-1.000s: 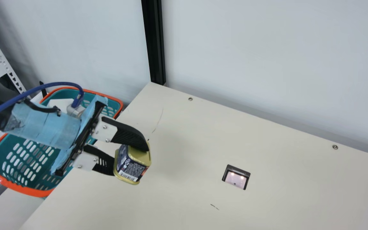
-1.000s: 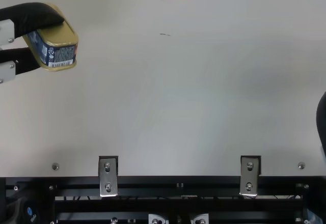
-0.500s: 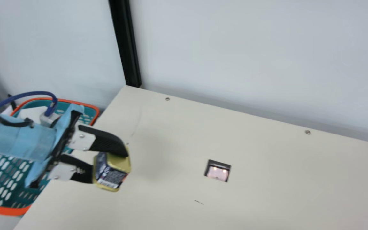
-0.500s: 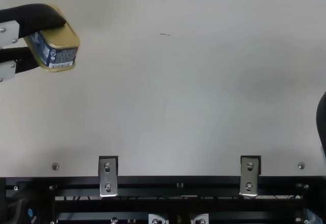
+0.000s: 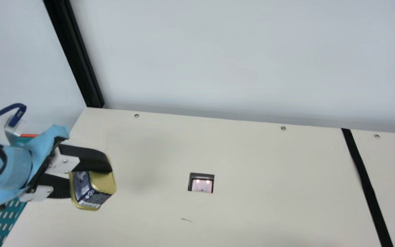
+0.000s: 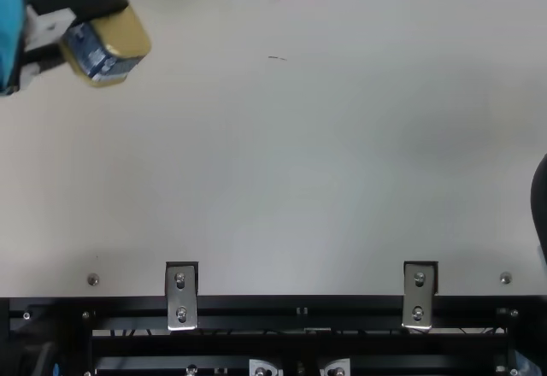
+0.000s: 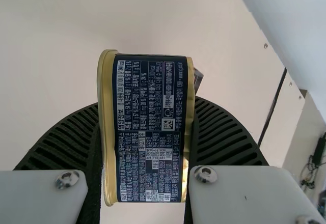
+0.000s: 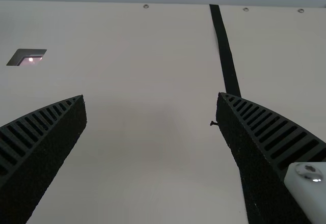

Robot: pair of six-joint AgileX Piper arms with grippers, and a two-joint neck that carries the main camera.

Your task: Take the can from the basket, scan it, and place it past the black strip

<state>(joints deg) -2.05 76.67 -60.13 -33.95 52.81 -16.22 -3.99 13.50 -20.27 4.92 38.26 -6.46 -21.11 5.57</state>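
Over left side of table (image 5: 252,154): can (image 5: 103,183) clamped in left gripper (image 5: 89,180) | Right gripper (image 8: 152,98): spread, empty | Done: removal from basket (image 5: 29,135) | Remaining (judged): scan at scanner window (image 5: 201,185); placement past black strip (image 5: 363,175), at right.

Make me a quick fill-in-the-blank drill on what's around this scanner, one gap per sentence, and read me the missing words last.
The can is held in the ____ pincer.
The right pincer stands ____.
In the main view, the scanner lies between the can and the ____ strip.
The scanner shows ____ small lights.

Missing words: left; open; black; two.
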